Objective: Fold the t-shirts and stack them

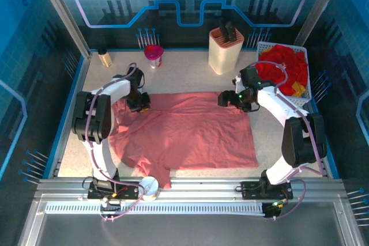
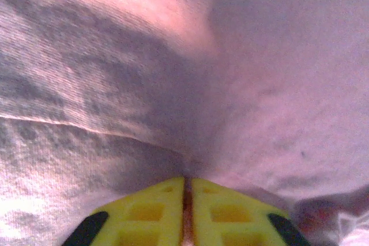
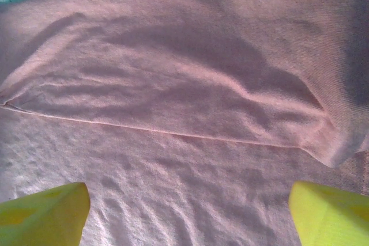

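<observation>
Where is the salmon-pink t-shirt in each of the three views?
Top external: the pink t-shirt lies spread across the table.
Left wrist: it lies above the left gripper, which is shut on it.
Right wrist: it lies beyond the open right gripper.
Shared landmark: the shirt's long fold line.

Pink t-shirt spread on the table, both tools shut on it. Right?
Not quite. The right wrist view shows the right tool open, its fingers wide apart over the pink t-shirt. Only the left tool is shut on it.
</observation>
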Controlling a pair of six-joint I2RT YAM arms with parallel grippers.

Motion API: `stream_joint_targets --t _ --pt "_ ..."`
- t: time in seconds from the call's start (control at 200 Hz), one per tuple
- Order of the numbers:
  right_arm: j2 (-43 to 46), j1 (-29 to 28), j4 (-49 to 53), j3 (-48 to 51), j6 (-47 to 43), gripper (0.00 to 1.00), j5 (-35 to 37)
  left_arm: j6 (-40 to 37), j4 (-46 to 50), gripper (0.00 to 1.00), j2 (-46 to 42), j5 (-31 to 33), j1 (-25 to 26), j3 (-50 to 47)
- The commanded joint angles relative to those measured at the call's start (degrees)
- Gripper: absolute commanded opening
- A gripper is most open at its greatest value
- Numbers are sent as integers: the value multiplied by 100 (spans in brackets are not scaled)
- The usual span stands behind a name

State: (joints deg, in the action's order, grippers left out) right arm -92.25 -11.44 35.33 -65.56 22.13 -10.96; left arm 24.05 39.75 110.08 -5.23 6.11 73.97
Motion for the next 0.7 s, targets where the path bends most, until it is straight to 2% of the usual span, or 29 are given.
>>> stream_joint_targets --t 0.0,0.155,0.365,0.52,0.57,0.695 --pt "-24 85 88 17 60 90 13 59 88 2 -427 136 95 -204" --pt "33 133 130 43 52 90 62 219 245 1 -957 299 318 -454" --pt "-30 157 70 74 90 89 -1 696 306 2 -1545 601 1040 -980" --pt "-81 156 62 122 84 89 -3 1075 255 7 -1605 686 1620 -1383" --pt "-83 152 62 131 81 89 -3 1172 262 11 -1608 732 1774 -1471" --pt "-74 156 53 152 80 89 2 1295 437 33 -1669 902 2036 -1467"
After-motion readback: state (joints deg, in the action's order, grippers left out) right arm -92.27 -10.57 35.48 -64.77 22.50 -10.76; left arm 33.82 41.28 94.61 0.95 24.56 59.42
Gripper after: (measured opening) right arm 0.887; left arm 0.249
